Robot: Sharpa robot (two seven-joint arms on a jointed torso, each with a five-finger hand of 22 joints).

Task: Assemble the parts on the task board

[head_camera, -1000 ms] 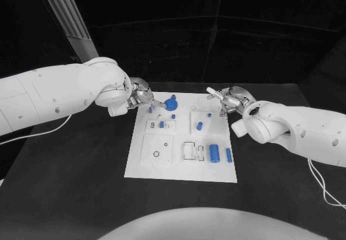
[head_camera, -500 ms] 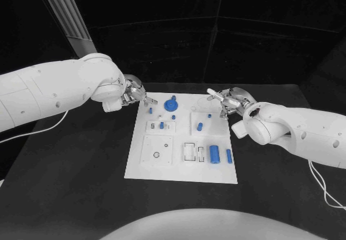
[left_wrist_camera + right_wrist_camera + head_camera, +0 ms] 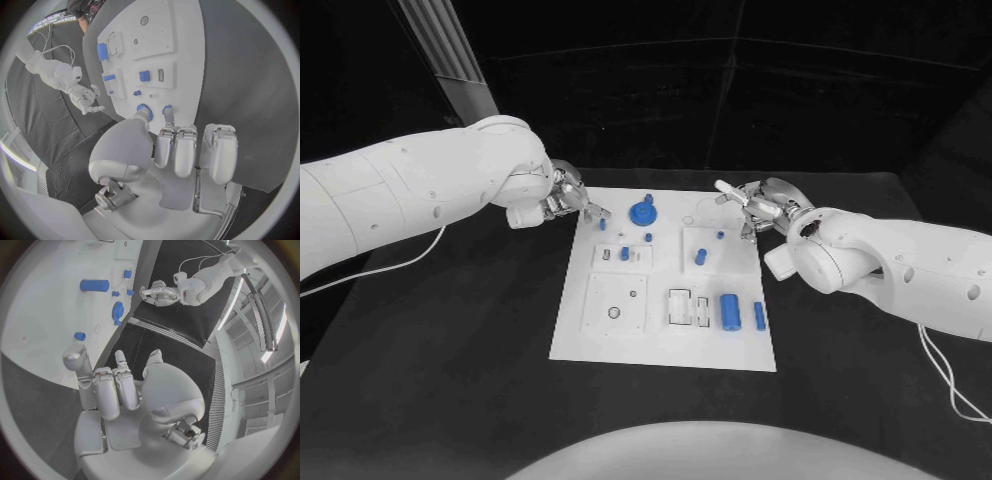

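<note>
From my seat the left robot hand [image 3: 563, 197] sits at the board's [image 3: 581, 335] far left corner, just off its edge. In the left wrist view its thumb and index finger reach out, tips apart, with nothing between them that I can see, so I read it as open and holding no part. A small blue peg [image 3: 602, 224] stands on the board just beside it.

Moving right along the far end of the board, the blue gear [image 3: 643, 211] sits seated on its post, which looks like a finished step. Below it, a square fixture [image 3: 622, 254] carries a short blue piece [image 3: 626, 252] upright in it, and another fixture [image 3: 700, 243] to its right holds a blue block [image 3: 700, 257]. A small blue stud [image 3: 720, 234] stands near that one.

Nearer me, the large square plate [image 3: 615, 299] with its holes holds nothing blue, and the frame slots [image 3: 679, 305] beside it look unfilled too. Just right of them the blue cylinder [image 3: 728, 308] and a slimmer blue bar [image 3: 759, 315] lie flat on the board, apart from each other. I judge these as parts waiting for their seats, so the job is perhaps midway, though I cannot tell which socket each belongs to.

The right robot hand [image 3: 757, 204] hovers past the board's far right corner, its fingers [image 3: 111, 390] spread and bare: released, grasping nothing. The tabletop [image 3: 444, 380] around the board is black.
</note>
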